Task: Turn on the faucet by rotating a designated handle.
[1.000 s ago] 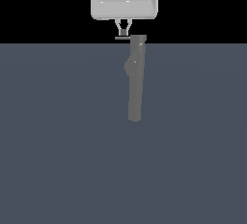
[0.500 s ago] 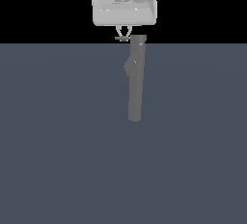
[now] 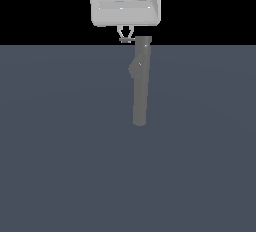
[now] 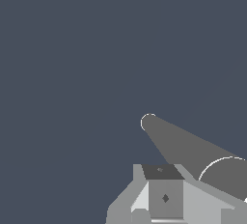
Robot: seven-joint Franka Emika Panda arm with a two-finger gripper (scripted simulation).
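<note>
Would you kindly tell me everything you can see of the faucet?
The faucet is a long, plain, matte grey tube, standing slightly tilted in the exterior view, with its lower end on the dark floor. A small rounded bump sits on its exterior-view left side, and its top end is slightly wider. A thin light handle projects sideways there, just under the tool. Contact between them cannot be judged.

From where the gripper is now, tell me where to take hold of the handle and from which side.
Grip the handle, the thin rod sticking out of the faucet at its capped end toward the exterior view's left. Come from above, where the gripper already hangs, one finger on each side of the rod, away from the tube. Contact can't be confirmed.
</note>
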